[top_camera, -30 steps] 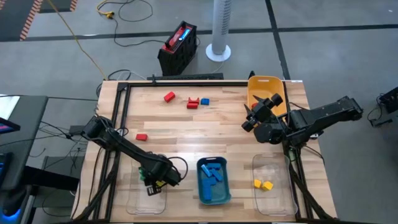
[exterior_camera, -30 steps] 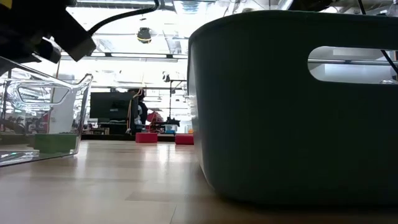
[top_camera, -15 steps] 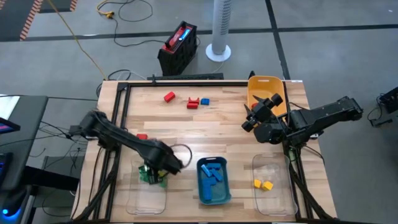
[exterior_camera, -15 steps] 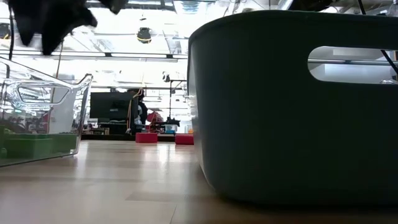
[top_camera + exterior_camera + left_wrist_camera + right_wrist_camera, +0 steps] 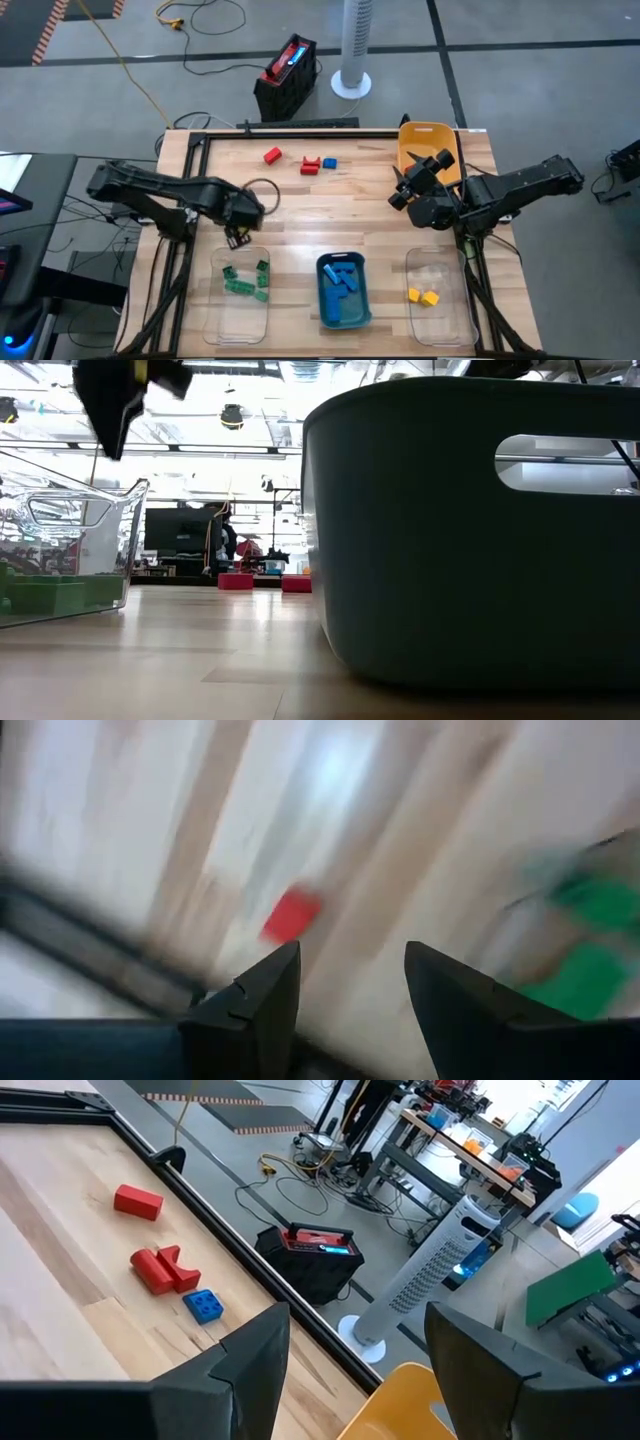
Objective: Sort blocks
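Note:
My left gripper (image 5: 238, 232) hangs open over the wood just beyond the left clear bin (image 5: 215, 305). It also shows as a dark shape in the low view (image 5: 118, 405). Between its fingers the left wrist view shows a lone red block (image 5: 292, 913) lying on the table, with green blocks (image 5: 598, 905) off to the side. Several green blocks (image 5: 246, 280) lie in that bin. Three red blocks (image 5: 272, 155) (image 5: 310, 166) and a blue block (image 5: 330, 162) rest near the far edge. My right gripper (image 5: 405, 190) waits open in the air beside the yellow bin (image 5: 428, 140).
The teal bin (image 5: 325, 300) at the near edge holds several blue blocks (image 5: 343, 282) and fills much of the low view (image 5: 470, 530). The right clear bin (image 5: 455, 310) holds two yellow blocks (image 5: 423, 296). Bare wood lies between the bins and the far blocks.
My left gripper has risen out of the left clear bin and moved toward the far edge, still moving near the lone red block. The green blocks it covered now lie in plain view in the bin. The right arm has kept still.

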Motion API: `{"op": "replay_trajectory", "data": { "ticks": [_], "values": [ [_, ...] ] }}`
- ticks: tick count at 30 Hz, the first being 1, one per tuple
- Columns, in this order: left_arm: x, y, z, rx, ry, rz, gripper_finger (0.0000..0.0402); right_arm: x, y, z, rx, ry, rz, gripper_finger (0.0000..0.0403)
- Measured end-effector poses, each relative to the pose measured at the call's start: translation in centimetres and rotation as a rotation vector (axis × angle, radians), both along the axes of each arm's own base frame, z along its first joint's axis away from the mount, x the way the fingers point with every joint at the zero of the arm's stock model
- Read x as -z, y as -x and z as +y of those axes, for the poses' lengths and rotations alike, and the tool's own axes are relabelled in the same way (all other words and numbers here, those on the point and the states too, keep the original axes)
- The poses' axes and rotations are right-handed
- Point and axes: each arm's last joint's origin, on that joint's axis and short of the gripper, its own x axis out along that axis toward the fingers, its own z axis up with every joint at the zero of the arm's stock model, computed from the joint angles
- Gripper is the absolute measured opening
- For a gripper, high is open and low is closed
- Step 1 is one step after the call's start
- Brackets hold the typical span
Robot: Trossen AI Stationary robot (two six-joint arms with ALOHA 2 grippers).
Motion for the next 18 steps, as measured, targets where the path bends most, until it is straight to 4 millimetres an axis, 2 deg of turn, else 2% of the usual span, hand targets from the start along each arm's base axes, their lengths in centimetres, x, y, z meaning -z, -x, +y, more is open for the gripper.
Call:
{"op": "replay_trajectory", "data": {
  "ticks": [4,7,14,18],
  "values": [
    [2.7,1.7,1.9,-0.052,0.0,0.06,0.0176,0.0,0.0,0.0,0.0,0.0,0.0,0.0244],
    [4.5,2.5,2.9,-0.033,0.032,0.035,0.0176,0.0,0.0,0.0,0.0,0.0,-0.001,0.0244],
    [7.9,2.9,4.0,0.14,0.057,0.071,0.018,0.0,0.0,0.0,0.0,-0.001,-0.003,0.0244],
    [9.0,2.9,4.1,0.216,0.073,0.086,0.021,0.0,0.0,0.0,0.0,-0.002,-0.005,0.0244]
  ]
}}
